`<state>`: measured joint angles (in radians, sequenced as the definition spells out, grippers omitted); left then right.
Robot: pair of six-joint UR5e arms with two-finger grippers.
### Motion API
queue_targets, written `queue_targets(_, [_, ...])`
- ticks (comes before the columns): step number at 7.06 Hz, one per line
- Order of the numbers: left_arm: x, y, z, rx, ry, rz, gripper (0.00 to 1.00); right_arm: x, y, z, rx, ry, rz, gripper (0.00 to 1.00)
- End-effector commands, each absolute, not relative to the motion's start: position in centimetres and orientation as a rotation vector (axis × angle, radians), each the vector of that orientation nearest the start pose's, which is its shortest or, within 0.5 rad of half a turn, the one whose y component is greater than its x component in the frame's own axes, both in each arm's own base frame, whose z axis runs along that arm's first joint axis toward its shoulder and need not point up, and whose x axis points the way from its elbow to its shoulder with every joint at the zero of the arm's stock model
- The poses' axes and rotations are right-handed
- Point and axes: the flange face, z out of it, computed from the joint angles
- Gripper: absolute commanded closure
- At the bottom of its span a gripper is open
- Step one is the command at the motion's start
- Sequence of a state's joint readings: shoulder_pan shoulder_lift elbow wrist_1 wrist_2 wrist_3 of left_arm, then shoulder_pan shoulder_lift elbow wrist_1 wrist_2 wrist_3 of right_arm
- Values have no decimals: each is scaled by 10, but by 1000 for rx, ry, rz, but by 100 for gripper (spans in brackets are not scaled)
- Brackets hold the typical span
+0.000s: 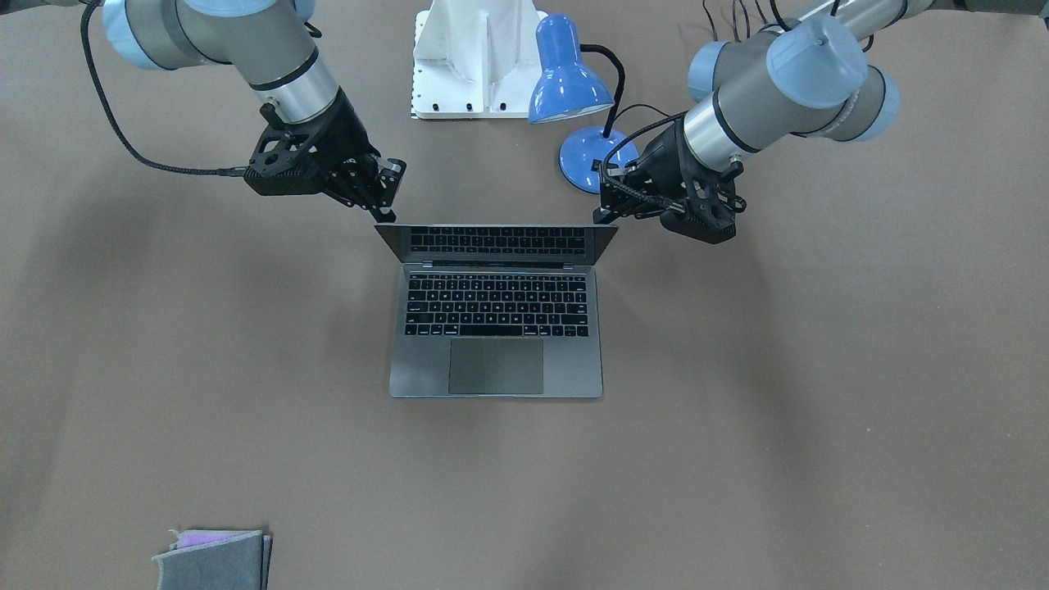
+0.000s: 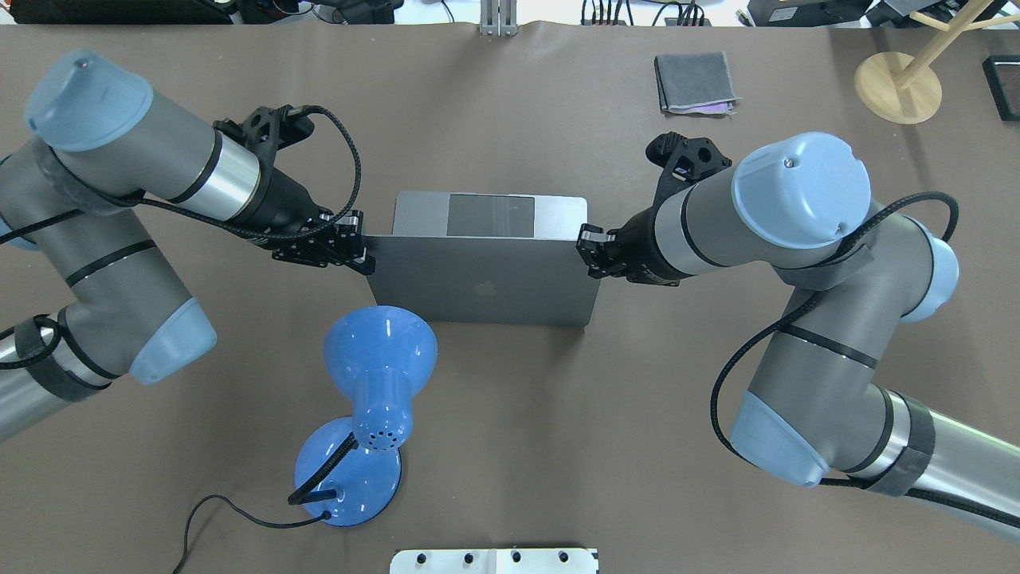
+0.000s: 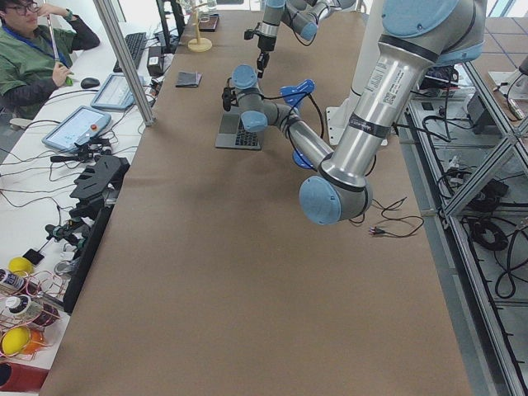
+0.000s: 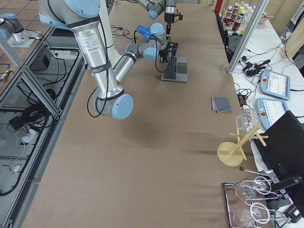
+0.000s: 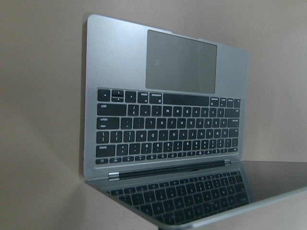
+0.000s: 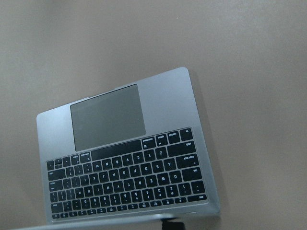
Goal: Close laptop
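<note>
The space-grey laptop (image 1: 496, 360) stands open in the middle of the table, keyboard and trackpad facing away from the robot. Its lid (image 2: 484, 279), with the dark apple logo, leans back towards the robot; the screen (image 1: 496, 242) reflects the keys. My left gripper (image 1: 605, 215) is at the lid's upper corner on my left side (image 2: 362, 257), fingers together. My right gripper (image 1: 383, 215) is at the other upper corner (image 2: 588, 249), fingers together too. Neither holds anything. Both wrist views show the keyboard (image 5: 165, 129) (image 6: 124, 182) from above the lid.
A blue desk lamp (image 2: 378, 351) with a black cable stands close behind the lid on my left side. A grey felt pouch (image 2: 693, 82) lies far right, a wooden stand (image 2: 896, 88) beyond it. The white robot base (image 1: 479, 57) is behind the lamp.
</note>
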<state>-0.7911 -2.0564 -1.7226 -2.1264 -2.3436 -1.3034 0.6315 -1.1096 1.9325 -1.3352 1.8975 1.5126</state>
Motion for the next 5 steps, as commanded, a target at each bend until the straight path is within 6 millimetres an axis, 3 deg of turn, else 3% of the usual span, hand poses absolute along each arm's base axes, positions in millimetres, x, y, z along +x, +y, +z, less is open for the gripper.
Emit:
queue_targets(1, [394, -500, 238, 10, 1286, -17, 100, -411, -450, 221, 90, -1070, 366, 100])
queue_targets(3, [392, -514, 244, 21, 1271, -43, 100, -419, -473, 220, 94, -1052, 391, 100])
queue_targets(5, [410, -536, 245, 37, 1241, -77, 100, -432, -490, 222, 89, -1029, 405, 100])
